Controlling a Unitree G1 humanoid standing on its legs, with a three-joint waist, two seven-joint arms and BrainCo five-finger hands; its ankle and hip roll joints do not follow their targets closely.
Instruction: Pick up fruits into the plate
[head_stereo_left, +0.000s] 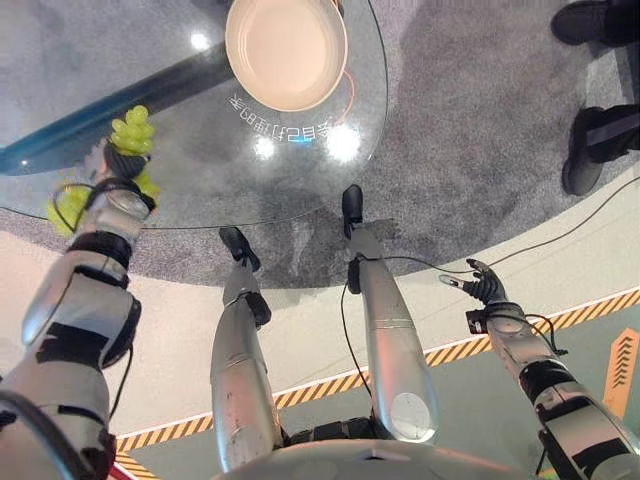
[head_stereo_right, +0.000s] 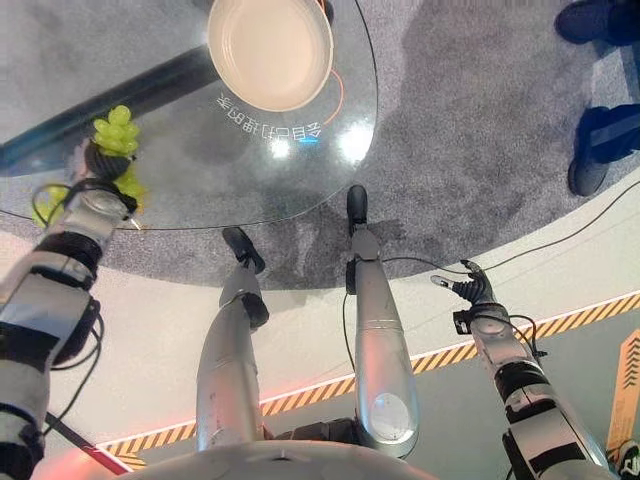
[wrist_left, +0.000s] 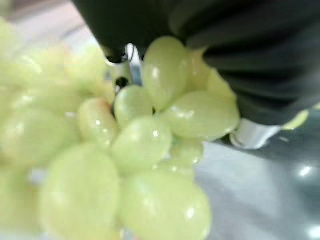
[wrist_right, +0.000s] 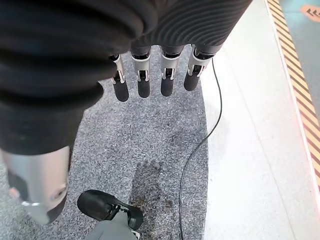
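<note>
A bunch of green grapes (head_stereo_left: 133, 130) is in my left hand (head_stereo_left: 120, 166), which is shut on it at the left edge of the round glass table (head_stereo_left: 300, 170). More of the bunch hangs below the wrist (head_stereo_left: 68, 205). In the left wrist view the grapes (wrist_left: 145, 145) press right up against the hand's dark cover. The cream plate (head_stereo_left: 232, 55) stands empty at the right side of the table, to the right of the grapes. My right hand (head_stereo_left: 484, 285) hangs low at the right, off the table, its fingers (wrist_right: 143, 85) straight and holding nothing.
A person's dark shoes (head_stereo_left: 592, 150) stand on the grey carpet at the far right. A yellow-and-black striped line (head_stereo_left: 560, 318) crosses the floor near my right hand. A dark bar (head_stereo_left: 110, 105) shows under the glass table.
</note>
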